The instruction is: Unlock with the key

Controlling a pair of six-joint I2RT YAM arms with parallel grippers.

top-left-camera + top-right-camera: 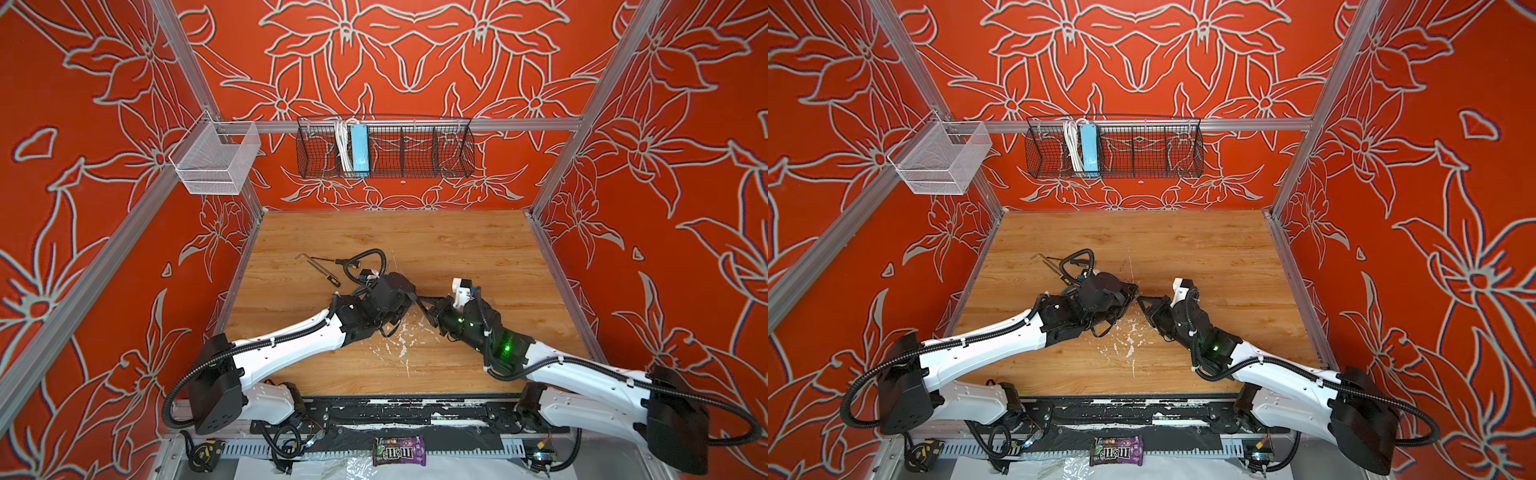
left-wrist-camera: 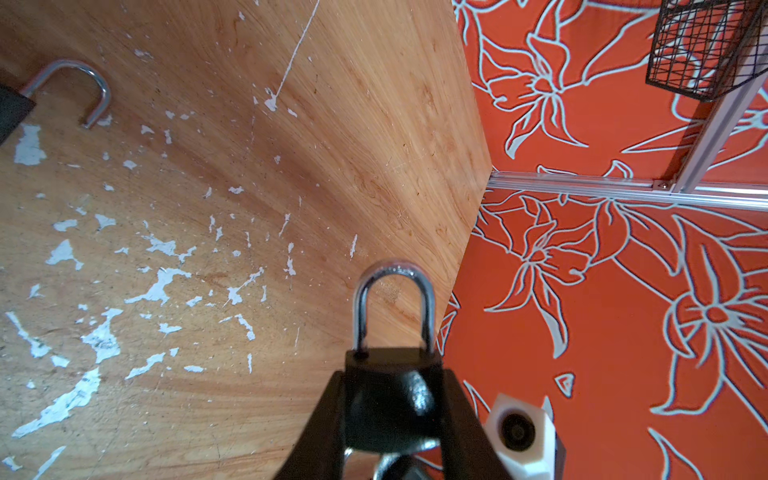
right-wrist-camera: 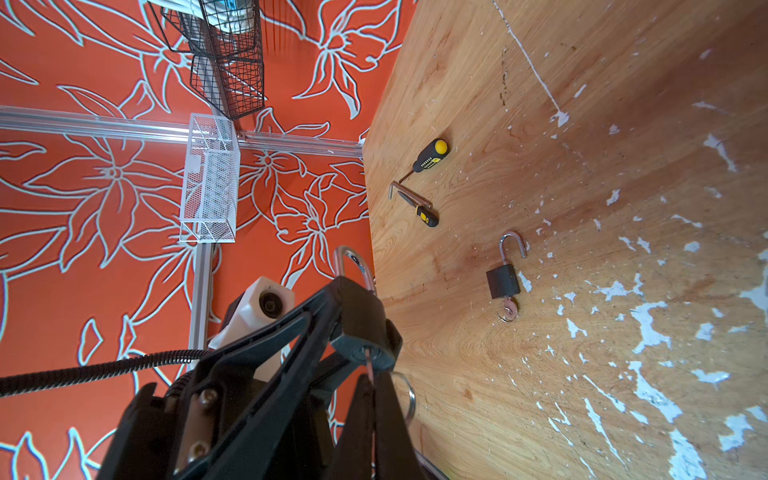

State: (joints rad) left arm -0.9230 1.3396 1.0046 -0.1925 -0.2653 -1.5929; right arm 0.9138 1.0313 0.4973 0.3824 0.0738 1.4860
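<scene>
Between the fingers of the left tool (image 2: 392, 395), a black padlock with a silver U-shaped shackle (image 2: 395, 365) is sitting clamped by its body. Its shackle is pointing away from that tool's wrist, and both legs are sitting in the body. The right tool (image 3: 375, 388) is meeting the left tool tip to tip over the wooden table (image 1: 415, 241), as both top views show. Its fingers are pressing together on a thin metal key (image 3: 370, 363). The blade of the key is sitting in the keyhole on the padlock's end face, opposite the shackle. A wire key ring (image 3: 409, 395) is hanging just beside the right tool's fingers.

Beyond the two tools, well apart from them, a second black padlock (image 3: 503, 282) is lying flat on the table. Its shackle is swung open and a small key is sticking out of its base. Farther out past the left tool, a yellow-and-black screwdriver (image 3: 430, 158), a shorter yellow-and-black screwdriver (image 3: 426, 216) and a bent metal hex key (image 3: 399, 191) are lying close together on the wood. White flecks of worn paint are showing on the table beneath the tools.
</scene>
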